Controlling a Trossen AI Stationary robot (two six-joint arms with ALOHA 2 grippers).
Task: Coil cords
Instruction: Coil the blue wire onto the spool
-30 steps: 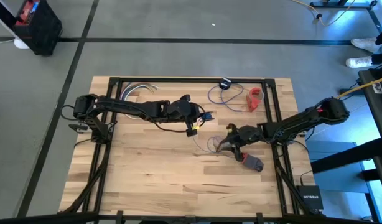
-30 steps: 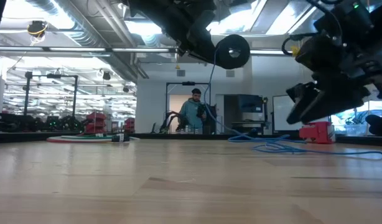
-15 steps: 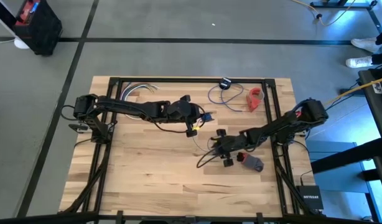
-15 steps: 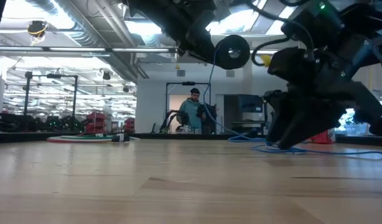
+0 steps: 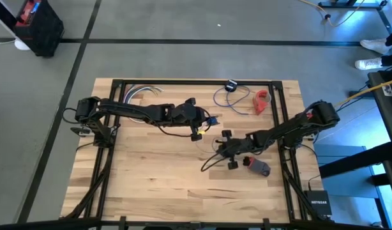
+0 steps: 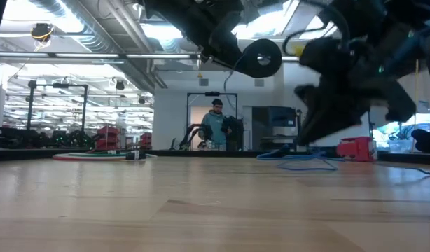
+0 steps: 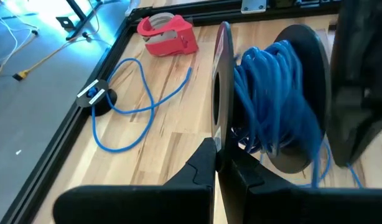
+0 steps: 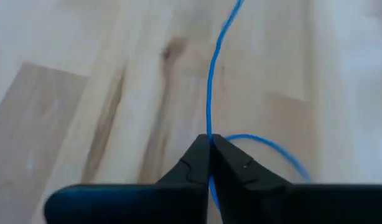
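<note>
A black spool (image 7: 284, 106) wound with blue cord is up in the air above the table's middle, with my left gripper (image 7: 217, 163) shut on it; the low view shows the spool (image 6: 262, 57) well above the wood. A thin blue cord (image 8: 211, 81) runs over the table, and my right gripper (image 8: 209, 149), near the spool (image 5: 209, 120) on its near side, is shut on it. A second blue cord (image 7: 136, 107) lies in loose loops at the far edge, ending in a small black disc (image 7: 96, 98). My left gripper pinches the rim of the spool's thin black side disc (image 7: 221, 118) between its two fingers. The disc stands on edge in line with the fingers. The spool is lifted clear of the table. My right gripper pinches a single strand of the thin blue cord (image 8: 209, 132) between its fingertips, coming slanting down from the table's right. The strand runs on ahead of the fingers close over the wood; a loop (image 8: 275, 149) curves off beside them.
A red tape dispenser (image 5: 262, 101) sits at the far right by the black frame rail (image 5: 196, 82). A grey and red object (image 5: 259, 167) lies near my right arm. People's shoes (image 5: 373, 54) show beyond the table's right; a person stands far off in the room (image 6: 216, 126).
My right gripper has swung toward the table's left and near edge and rolled a little. It has then shut on the thin blue cord lying there. My left gripper and the spool have kept still.
</note>
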